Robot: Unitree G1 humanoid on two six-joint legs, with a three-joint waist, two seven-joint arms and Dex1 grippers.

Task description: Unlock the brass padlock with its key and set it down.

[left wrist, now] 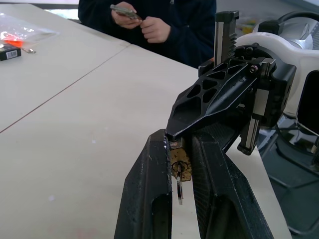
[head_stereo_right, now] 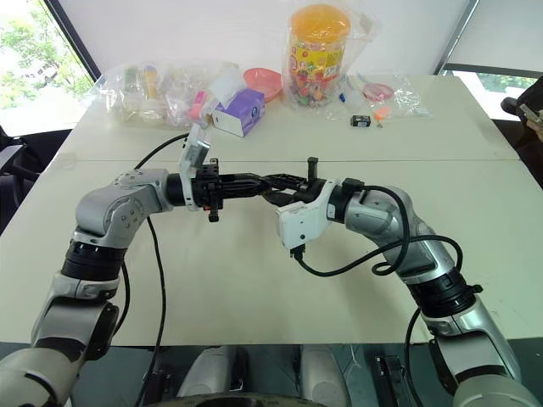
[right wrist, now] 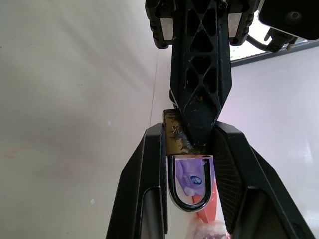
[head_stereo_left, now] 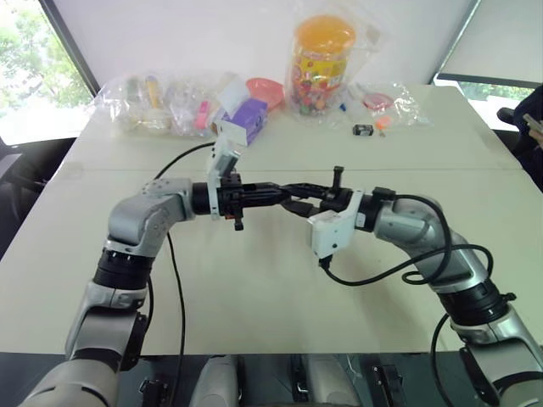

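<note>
Brass padlock – shackle closed – pinched between both hands' fingers

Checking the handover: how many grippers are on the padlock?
2: the left gripper and right gripper both clamp the small brass padlock in mid-air above the white table.

The left gripper and the right gripper meet tip to tip above the white table. Beyond them sits a purple box.

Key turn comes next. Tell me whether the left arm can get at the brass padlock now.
Probably yes: the left gripper already has its fingers around the brass padlock, which the right gripper holds above the table; nothing stands between.
</note>
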